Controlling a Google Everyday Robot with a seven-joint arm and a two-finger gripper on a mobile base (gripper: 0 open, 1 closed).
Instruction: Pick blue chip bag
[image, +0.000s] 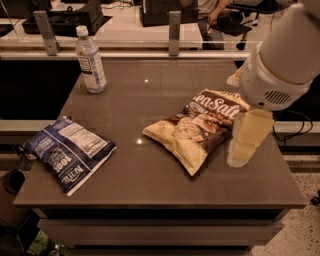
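One blue chip bag lies flat at the front left corner of the table. Its white nutrition panel faces up, and its left end reaches the table's left edge. You will find it apart from every other item on the surface.

Toward the centre right lies a larger cream-and-brown chip bag, set diagonally with its lettering facing up. A clear water bottle stands upright at the back left of the table, well behind the blue chip bag.

The gripper hangs over the right front part of the table, pointing down. It is just beside the right side of the cream-and-brown chip bag and well apart from the blue chip bag. You cannot tell from this view whether it is spread or closed. Above it, the white arm housing enters from the upper right.
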